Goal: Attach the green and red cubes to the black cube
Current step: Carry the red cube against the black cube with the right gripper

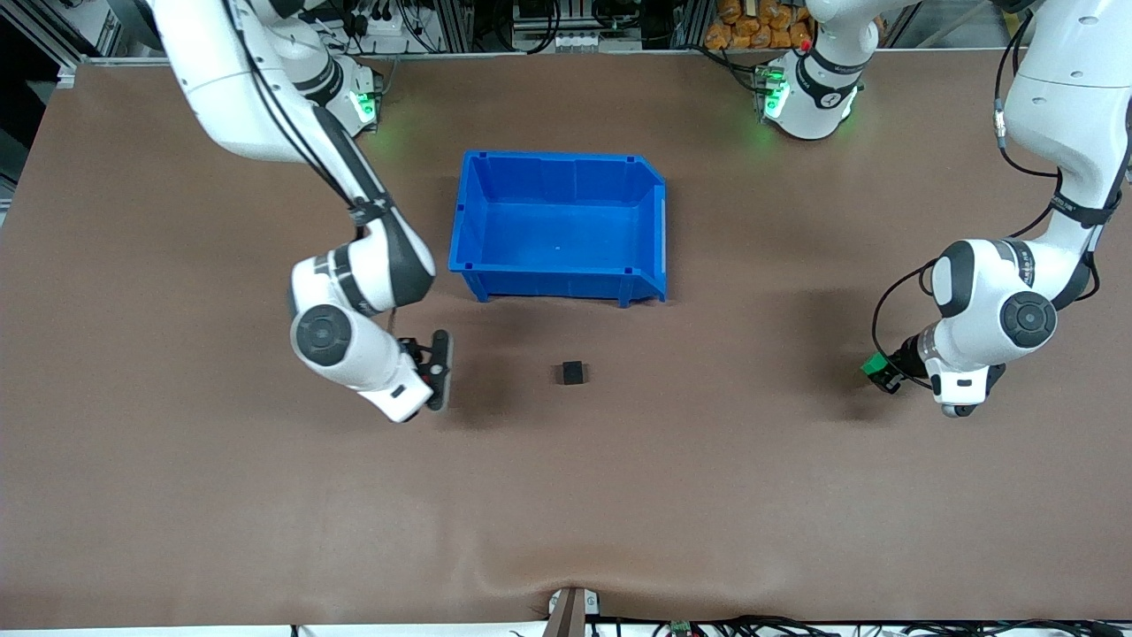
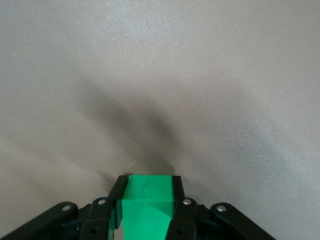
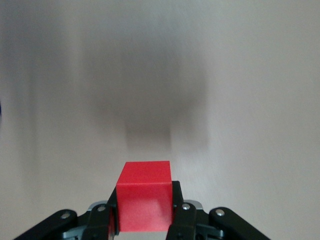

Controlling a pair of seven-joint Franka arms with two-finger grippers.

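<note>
black cube (image 1: 573, 372): alone mid-worktop (image 1: 566, 513), just in front of blue bin (image 1: 557, 221).
left gripper (image 1: 880, 370): fingers shut on green cube (image 2: 148, 207), toward its own worktop end.
right gripper (image 1: 439, 370): fingers shut on red cube (image 3: 145, 196).
risk: pushing crooked could knock black cube away.

A green cube (image 2: 146, 210) sits clamped between the left gripper's (image 2: 148, 200) black fingers (image 2: 178, 192), above a plain brown tabletop (image 2: 160, 75).

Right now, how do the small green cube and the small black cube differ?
The small bright green cube is clamped in the left gripper toward the left arm's end of the table; the small matte black cube sits free on the brown table, nearer the front camera than the blue plastic bin. Both look the same size.
</note>
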